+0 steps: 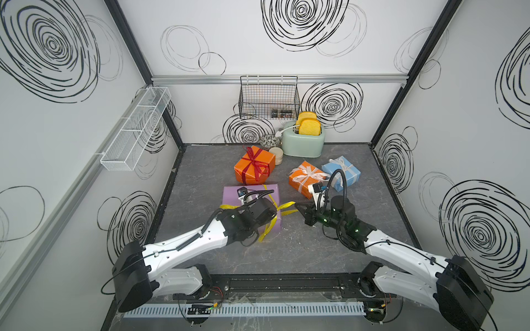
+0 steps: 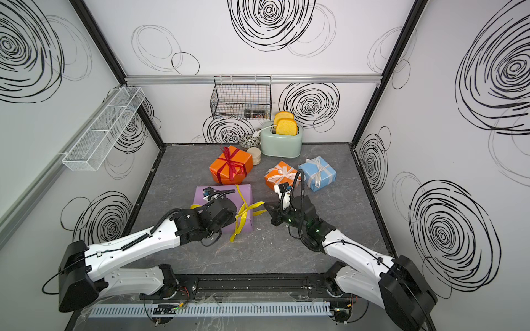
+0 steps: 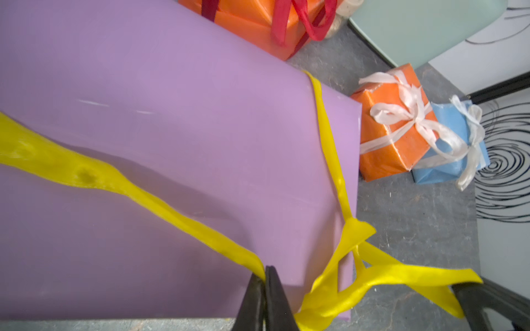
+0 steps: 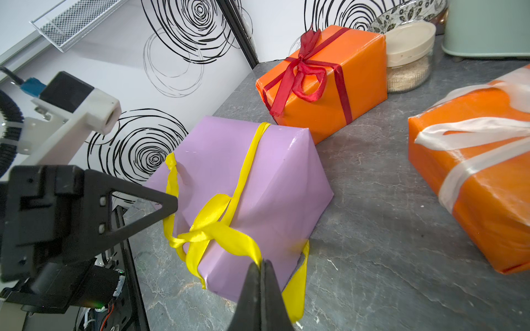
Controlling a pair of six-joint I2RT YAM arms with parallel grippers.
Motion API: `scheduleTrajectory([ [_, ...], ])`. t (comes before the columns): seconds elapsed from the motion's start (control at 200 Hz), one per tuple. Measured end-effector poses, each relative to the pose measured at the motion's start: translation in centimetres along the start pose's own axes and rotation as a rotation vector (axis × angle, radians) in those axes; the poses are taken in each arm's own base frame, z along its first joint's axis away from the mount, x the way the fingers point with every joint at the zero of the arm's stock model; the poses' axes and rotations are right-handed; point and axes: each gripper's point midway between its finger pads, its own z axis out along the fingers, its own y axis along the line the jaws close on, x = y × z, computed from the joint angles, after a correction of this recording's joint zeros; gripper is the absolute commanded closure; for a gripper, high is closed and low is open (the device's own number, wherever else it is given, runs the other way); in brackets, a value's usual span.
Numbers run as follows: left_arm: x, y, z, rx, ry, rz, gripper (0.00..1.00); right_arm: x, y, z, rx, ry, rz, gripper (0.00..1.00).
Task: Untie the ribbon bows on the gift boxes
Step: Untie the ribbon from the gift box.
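Boxes in smooth paper stand on the grey veined table [image 1: 315, 243] in both top views: the flat lilac box [image 1: 231, 197] nearest the arms, its slack yellow ribbon [image 1: 286, 205] running off the right edge to the right gripper [image 1: 297, 205]; behind, an orange box [image 1: 266, 159] with a dark red bow [image 1: 255, 166], an orange cube [image 1: 294, 182] and a blue cube [image 1: 348, 169] with white bows [image 1: 311, 173]. From the left wrist, the left gripper [image 3: 265, 283] presses its thin black jaws together on a crinkled strand crossing the lilac top. From the right wrist, the right gripper's jaws are clamped on a glossy satin tail beside the knot.
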Motion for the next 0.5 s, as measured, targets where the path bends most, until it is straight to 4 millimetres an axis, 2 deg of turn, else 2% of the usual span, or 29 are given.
scheduleTrajectory([
  [0.28,-5.2,1.3,-1.7,0.040,-0.088,-0.071,0.95,0.2,-0.8,0.2,0.040,0.002,0.005,0.97],
  [0.5,-10.3,5.1,-3.0,0.012,-0.189,-0.165,0.95,1.5,-2.3,1.0,0.098,0.051,0.021,0.97],
])
